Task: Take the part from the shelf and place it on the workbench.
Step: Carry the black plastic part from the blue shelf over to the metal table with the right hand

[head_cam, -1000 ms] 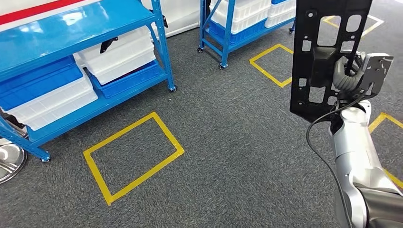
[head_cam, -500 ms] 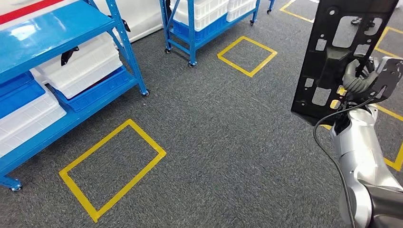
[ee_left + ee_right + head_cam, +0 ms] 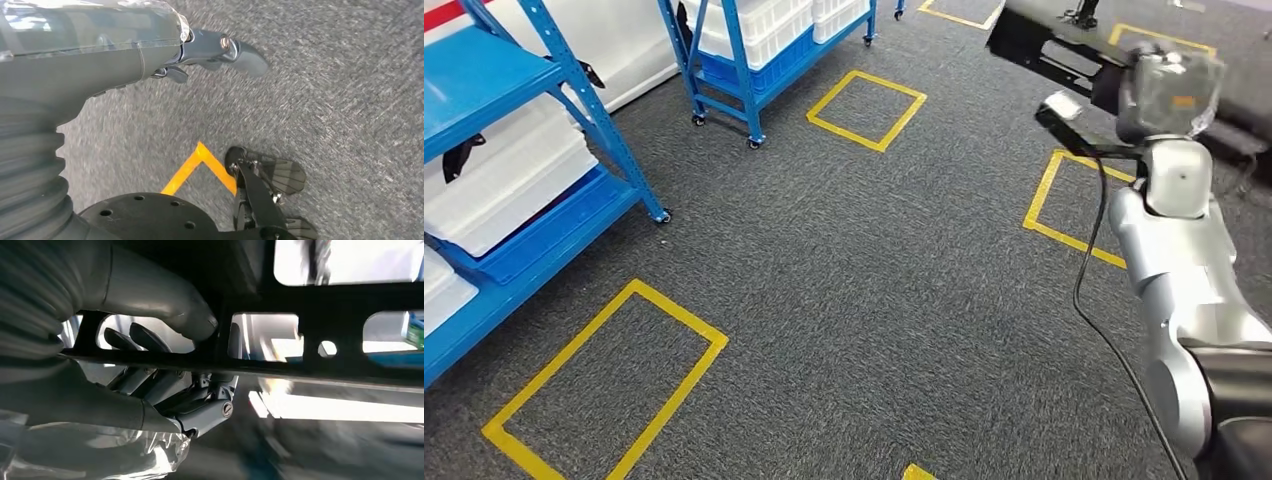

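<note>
Robot's turned off the blue shelving (image 3: 544, 130) since a sec ago. Right hand (image 3: 165, 370) grips the black perforated plate (image 3: 310, 347), now level. Left hand (image 3: 210, 52) hangs, grip unclear. Bench next, prob.

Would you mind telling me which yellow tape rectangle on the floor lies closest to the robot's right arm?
The yellow tape rectangle at the right, partly hidden behind the silver right arm; two others lie further left, by the blue shelves.

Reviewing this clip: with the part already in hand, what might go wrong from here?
The right robot hand grips the flat black perforated metal plate near its middle, so the long overhang might swing or slip. The right wrist view is blurred, suggesting turning; the plate may clip the blue metal shelf rack.
</note>
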Controlling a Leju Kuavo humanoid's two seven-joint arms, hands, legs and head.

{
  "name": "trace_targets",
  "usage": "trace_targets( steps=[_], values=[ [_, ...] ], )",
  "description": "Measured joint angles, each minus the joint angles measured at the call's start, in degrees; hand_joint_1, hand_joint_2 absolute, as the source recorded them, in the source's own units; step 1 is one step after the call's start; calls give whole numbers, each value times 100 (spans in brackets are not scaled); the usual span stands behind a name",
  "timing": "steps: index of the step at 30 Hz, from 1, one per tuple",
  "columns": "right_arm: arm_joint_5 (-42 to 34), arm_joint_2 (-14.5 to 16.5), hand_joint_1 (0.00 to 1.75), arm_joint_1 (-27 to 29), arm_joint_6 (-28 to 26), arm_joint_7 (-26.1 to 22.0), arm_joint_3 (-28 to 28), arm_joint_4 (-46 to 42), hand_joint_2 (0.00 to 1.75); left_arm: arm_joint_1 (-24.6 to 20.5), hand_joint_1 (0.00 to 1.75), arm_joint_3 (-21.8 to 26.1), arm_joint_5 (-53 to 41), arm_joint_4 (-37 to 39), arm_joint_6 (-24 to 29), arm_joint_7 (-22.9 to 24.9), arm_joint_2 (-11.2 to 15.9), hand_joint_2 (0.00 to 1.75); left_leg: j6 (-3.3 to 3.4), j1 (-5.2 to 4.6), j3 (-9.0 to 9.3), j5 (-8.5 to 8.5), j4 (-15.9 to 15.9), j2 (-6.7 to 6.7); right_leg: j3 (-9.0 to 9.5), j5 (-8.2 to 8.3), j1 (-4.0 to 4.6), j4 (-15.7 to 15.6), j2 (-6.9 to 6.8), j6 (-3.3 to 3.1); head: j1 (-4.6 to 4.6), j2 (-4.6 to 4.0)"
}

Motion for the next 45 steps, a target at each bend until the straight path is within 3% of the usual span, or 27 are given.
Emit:
trace_targets(
  steps=[1, 3, 5, 7, 8, 9, 10, 12, 14, 16, 18, 20, 22, 24, 26, 28, 30, 31, 32, 33, 34, 36, 38, 39, 40, 43, 45],
  values=[
    [377, -30, 175, -126, -6, 225, 324, 76, 175, -10, 0, -1, 2, 0, -1, -6, -11, 175, 34, 1, 7, 31, -23, 65, -18, 25, -15, -20, 37, 43, 0, 0],
    [369, -105, 175, -349, -27, 438, 902, 219, 175, -31, 0, -2, 5, 0, -3, -38, -32, 175, 114, 3, 30, 110, -108, 190, -103, -64, 3, 105, -210, 85, 2, -1],
    [152, -138, 175, -522, -40, 465, 1275, 311, 175, -20, 0, -3, 7, 0, -4, -65, -42, 175, 159, -8, 30, 155, -159, 312, -364, -392, 25, 668, -606, 100, 5, -1],
    [-22, -133, 175, -588, -41, 436, 1528, 380, 175, 6, 0, -4, 10, 0, -4, -79, -46, 175, 170, -28, 17, 156, -157, 442, -675, -693, 24, 1381, -737, 125, 5, -1],
    [-77, -134, 175, -588, -41, 407, 1612, 411, 175, 13, 0, -4, 11, 0, -3, -89, -51, 175, 171, -34, 15, 153, -155, 509, -730, -719, 23, 1540, -754, 131, 5, -1],
    [-122, -136, 175, -582, -41, 373, 1662, 438, 175, 15, 0, -5, 11, 0, -2, -102, -60, 175, 171, -41, 15, 148, -153, 573, -667, -639, 25, 1467, -768, 127, 5, -1],
    [-156, -137, 175, -577, -41, 348, 1694, 458, 175, 15, 0, -8, 11, 0, 0, -112, -73, 175, 168, -47, 19, 139, -150, 636, -488, -479, 32, 1167, -806, 112, 5, -1],
    [-183, -136, 175, -580, -41, 323, 1729, 475, 175, 13, 0, -22, 10, 0, 4, -119, -98, 175, 143, -77, 31, 109, -138, 753, -32, -195, 92, 345, -1030, 45, 6, -1],
    [-185, -135, 175, -579, -42, 312, 1755, 475, 175, 12, 0, -44, 8, 0, 8, -114, -108, 175, 100, -108, 37, 79, -131, 863, 167, -121, 165, -63, -1159, -42, 6, -1],
    [-178, -139, 175, -560, -43, 301, 1774, 475, 175, 13, 0, -72, 5, 0, 12, -106, -109, 175, 53, -121, 44, 50, -129, 976, 150, -115, 180, -94, -1039, -108, 5, -1],
    [-166, -148, 175, -538, -43, 295, 1779, 476, 175, 2, 0, -96, 4, 0, 18, -100, -108, 175, -6, -100, 6, -62, -7, 836, 151, -91, 148, -128, -917, -158, 5, -1],
    [-155, -150, 175, -520, -43, 290, 1779, 475, 175, 2, 0, -107, 1, 0, 23, -97, -107, 175, -48, -68, -220, -375, 524, 527, 160, -74, 121, -148, -806, -205, 5, -1],
    [-152, -142, 175, -477, -43, 268, 1779, 475, 175, 22, 0, -119, -17, 0, 24, -94, -107, 175, -65, -58, -578, -700, 1302, 403, 155, -72, 121, -140, -672, -233, 5, -1],
    [-173, -136, 175, -408, -43, 237, 1779, 476, 175, 34, 0, -133, -44, 0, 20, -92, -107, 175, -71, -52, -721, -667, 1551, 386, 152, -74, 122, -120, -514, -235, 4, -1],
    [-209, -137, 175, -358, -43, 224, 1779, 473, 175, 36, 0, -140, -57, 0, 14, -92, -107, 175, -64, -23, -477, -260, 953, 288, 148, -84, 112, -82, -352, -219, 4, -1],
    [-233, -138, 175, -340, -43, 224, 1779, 468, 175, 38, 0, -143, -63, 0, 10, -92, -107, 175, -60, 18, -171, 18, 266, 36, 113, -89, 107, -37, -196, -169, 4, -1],
    [-240, -153, 175, -322, -43, 224, 1779, 463, 175, 38, 0, -145, -68, 0, 6, -89, -107, 175, -42, 21, -69, 36, 43, -62, 62, -58, 84, -32, -53, -88, 4, -1],
    [-240, -176, 175, -304, -43, 224, 1779, 461, 175, 33, 0, -145, -69, 0, 3, -88, -107, 175, -12, 14, -56, 51, 11, -1, 44, -31, 68, -48, 17, -40, 4, 0],
    [-240, -205, 175, -279, -43, 225, 1779, 460, 175, 25, 0, -146, -69, 0, -1, -87, -107, 175, 35, 10, -45, 79, -26, 70, 32, -20, 53, -55, 0, -5, 4, 0],
    [-241, -243, 175, -258, -43, 231, 1777, 460, 175, 18, 0, -147, -69, 0, -2, -86, -105, 175, 86, 8, -29, 110, -71, 137, 2, -52, 56, -17, -116, 22, 4, -1],
    [-241, -275, 175, -245, -44, 242, 1776, 460, 175, 15, 0, -148, -69, 0, -4, -86, -104, 175, 130, 7, -16, 142, -118, 207, -72, -150, 60, 128, -292, 42, 5, -1],
    [-238, -301, 175, -207, -45, 279, 1774, 459, 175, 25, 0, -149, -70, 0, -6, -85, -102, 175, 174, -13, -14, 168, -158, 341, -369, -493, 66, 757, -652, 70, 7, -1],
    [-228, -297, 175, -99, -45, 318, 1761, 458, 175, 34, 0, -153, -70, 0, -8, -79, -102, 175, 179, -30, -22, 165, -156, 487, -664, -732, 48, 1412, -746, 99, 6, -1],
    [-223, -298, 175, -31, -45, 331, 1748, 458, 175, 35, 0, -157, -70, 0, -8, -75, -102, 175, 178, -35, -23, 159, -154, 561, -680, -711, 39, 1481, -760, 105, 7, -1],
    [-221, -299, 175, 26, -45, 341, 1733, 456, 175, 34, 0, -163, -70, 0, -9, -71, -102, 175, 173, -38, -22, 151, -152, 631, -574, -594, 34, 1308, -784, 104, 7, -1],
    [-223, -298, 175, 87, -45, 354, 1682, 411, 175, 27, 0, -179, -70, 0, -13, -67, -102, 175, 127, -73, -6, 107, -135, 826, 62, -188, 85, 165, -1058, 55, 7, -1],
    [-222, -301, 175, 90, -45, 359, 1654, 375, 175, 22, 0, -189, -70, 0, -15, -66, -102, 175, 72, -99, 12, 76, -131, 940, 202, -154, 144, -120, -1124, -1, 7, -1]
  ],
)
